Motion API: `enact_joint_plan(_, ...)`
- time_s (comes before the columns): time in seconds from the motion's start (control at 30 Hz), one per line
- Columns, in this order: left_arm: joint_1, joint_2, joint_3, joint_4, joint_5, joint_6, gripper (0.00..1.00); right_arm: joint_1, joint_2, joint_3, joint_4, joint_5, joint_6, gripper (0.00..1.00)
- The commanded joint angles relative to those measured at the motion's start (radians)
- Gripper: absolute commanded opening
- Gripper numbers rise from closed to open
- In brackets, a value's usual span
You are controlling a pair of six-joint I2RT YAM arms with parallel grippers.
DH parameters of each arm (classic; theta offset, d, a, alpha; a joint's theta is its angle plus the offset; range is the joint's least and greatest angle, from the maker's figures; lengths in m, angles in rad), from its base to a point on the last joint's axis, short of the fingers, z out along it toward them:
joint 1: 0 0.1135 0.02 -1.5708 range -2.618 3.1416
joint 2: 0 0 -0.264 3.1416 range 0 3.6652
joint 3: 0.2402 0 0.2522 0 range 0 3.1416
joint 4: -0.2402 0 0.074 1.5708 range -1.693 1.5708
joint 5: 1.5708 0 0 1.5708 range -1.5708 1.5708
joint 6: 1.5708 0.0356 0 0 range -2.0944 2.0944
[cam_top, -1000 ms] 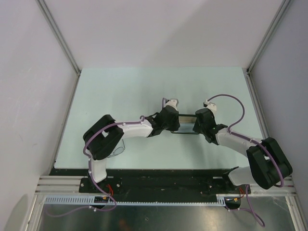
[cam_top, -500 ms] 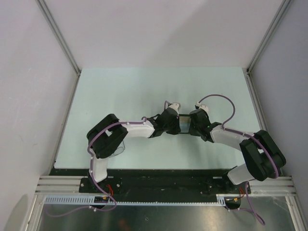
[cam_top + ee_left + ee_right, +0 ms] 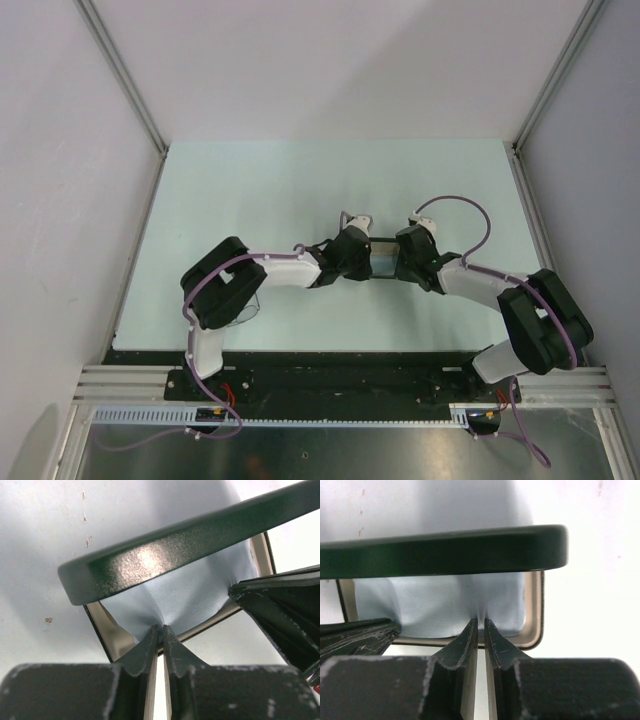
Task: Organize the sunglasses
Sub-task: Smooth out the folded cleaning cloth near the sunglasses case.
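The black oblong case (image 3: 384, 243) lies open mid-table between my two wrists, its lid (image 3: 165, 555) raised over a tan inside (image 3: 536, 610). A pale blue cloth (image 3: 195, 595) is spread inside it. My left gripper (image 3: 161, 628) is shut on the cloth's near edge, which puckers at the tips. My right gripper (image 3: 481, 621) is shut on the same cloth (image 3: 435, 602) near the case's right end. Of the sunglasses (image 3: 255, 303) only a thin dark wire curve shows, beside the left arm's elbow; the arm hides the remainder.
The pale green tabletop (image 3: 300, 190) runs to white walls at the back and sides, with metal rails (image 3: 140, 120) along them. The arm bases sit on a black bar (image 3: 330, 375) at the near edge. The two wrists are close together over the case.
The two wrists have drawn closer together over the case. My left gripper's fingers have come together on the cloth. The right elbow has shifted inward.
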Motion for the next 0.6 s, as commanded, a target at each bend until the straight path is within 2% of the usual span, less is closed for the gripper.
enact_joint_plan(0.0, -0.005, -0.028, -0.017, -0.033, -0.052, 0.013, 0.14, -0.025, 0.007, 0.034, -0.024, 0.052, 0.013, 0.14)
enact_joint_plan(0.57, -0.005, -0.147, 0.006, -0.059, -0.133, 0.03, 0.19, -0.042, 0.019, 0.038, -0.039, 0.07, 0.02, 0.14)
